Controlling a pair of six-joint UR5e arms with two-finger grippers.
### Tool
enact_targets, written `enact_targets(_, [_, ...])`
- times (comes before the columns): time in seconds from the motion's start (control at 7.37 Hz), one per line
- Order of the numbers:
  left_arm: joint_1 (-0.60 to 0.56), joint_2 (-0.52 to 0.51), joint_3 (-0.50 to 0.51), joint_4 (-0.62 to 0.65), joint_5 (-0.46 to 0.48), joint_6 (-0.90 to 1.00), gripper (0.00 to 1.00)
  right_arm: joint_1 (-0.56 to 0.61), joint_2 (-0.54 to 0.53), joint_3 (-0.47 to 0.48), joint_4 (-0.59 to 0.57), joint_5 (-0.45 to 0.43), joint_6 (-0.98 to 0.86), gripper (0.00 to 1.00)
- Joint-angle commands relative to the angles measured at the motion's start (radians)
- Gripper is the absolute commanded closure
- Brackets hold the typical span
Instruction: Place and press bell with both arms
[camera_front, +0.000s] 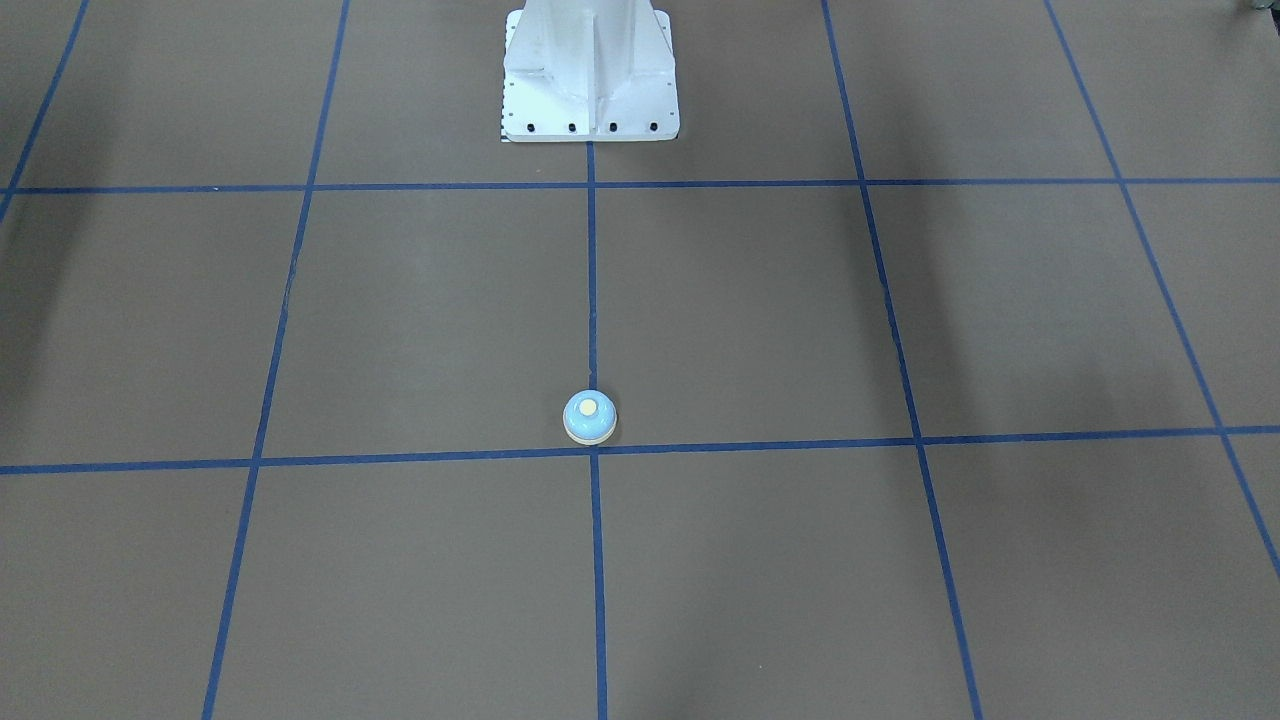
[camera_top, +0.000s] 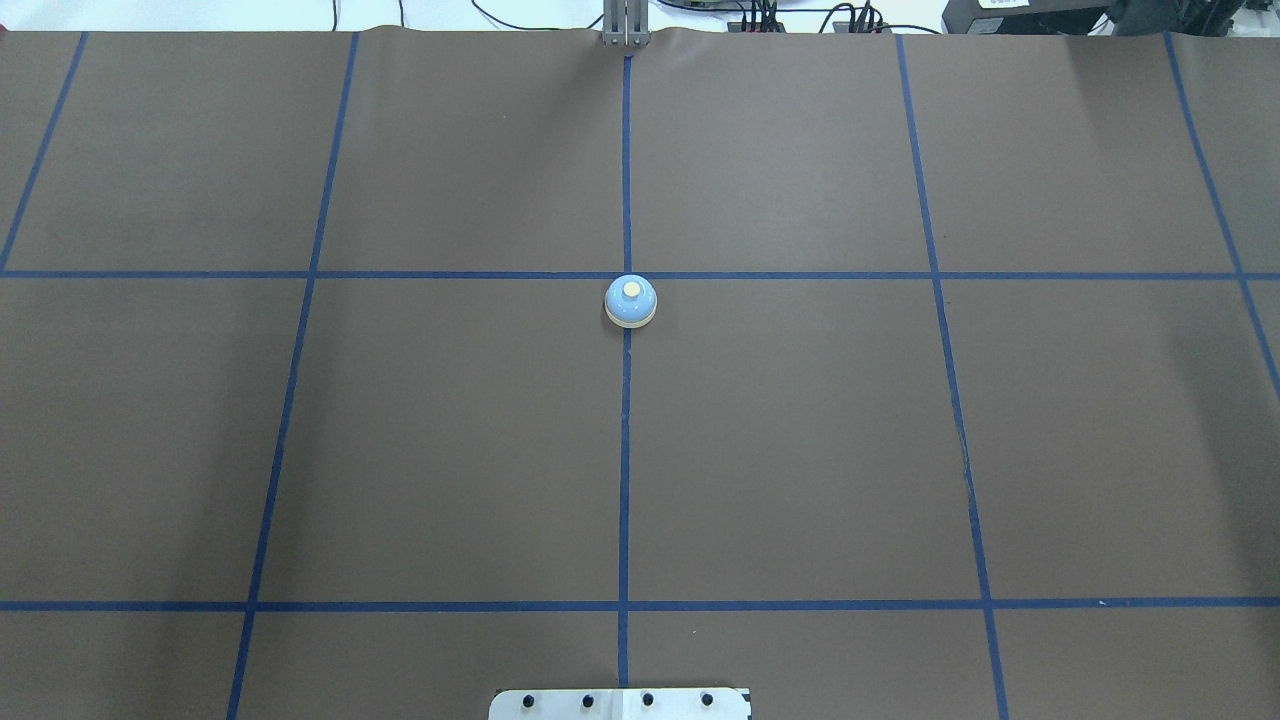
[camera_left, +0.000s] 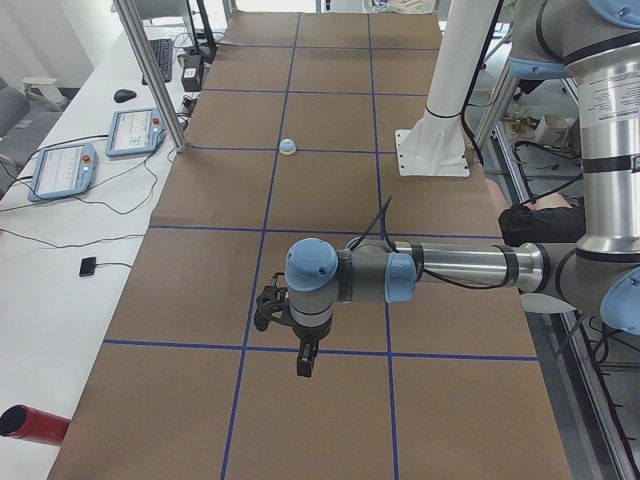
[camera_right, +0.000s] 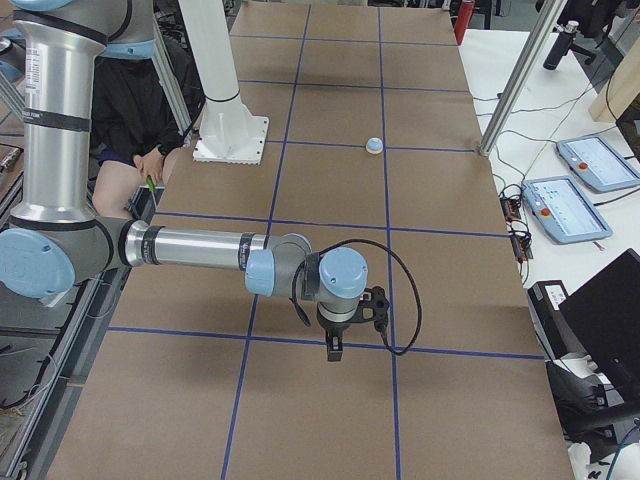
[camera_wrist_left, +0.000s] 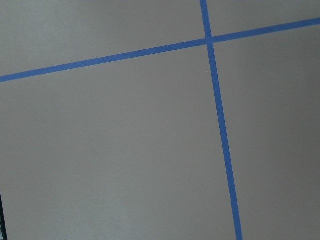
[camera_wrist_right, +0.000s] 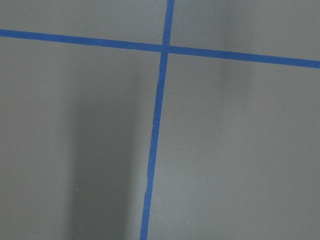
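Note:
The light-blue bell (camera_top: 631, 301) with its cream button stands upright on the table's centre line, just on the robot's side of a tape crossing. It also shows in the front view (camera_front: 590, 417), the left side view (camera_left: 288, 147) and the right side view (camera_right: 374, 146). No arm is near it. My left gripper (camera_left: 305, 365) hangs above the mat far from the bell, at the table's left end. My right gripper (camera_right: 335, 350) hangs likewise at the right end. I cannot tell whether either is open or shut. Both wrist views show only mat and tape.
The white pedestal (camera_front: 590, 70) stands at the robot side of the brown mat (camera_top: 800, 450) with its blue tape grid. Teach pendants (camera_left: 135, 132) and a keyboard (camera_left: 160, 60) lie beyond the far edge. A seated person (camera_right: 135, 120) is behind the robot.

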Motion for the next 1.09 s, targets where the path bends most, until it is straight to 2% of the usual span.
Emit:
enact_targets(0.0, [0.001,-0.002,0.0,0.0,0.0,-0.005,0.0,0.015,0.016,0.006,-0.008,0.001,0.003,0.0])
enact_targets(0.41, [0.001,-0.001,0.001,0.0,0.0,-0.004,0.0,0.035,0.021,0.144,-0.178,0.011,0.005,0.0])
enact_targets(0.95, [0.002,0.001,0.004,0.0,0.0,-0.002,0.0,0.033,0.022,0.144,-0.166,0.034,0.006,0.0])
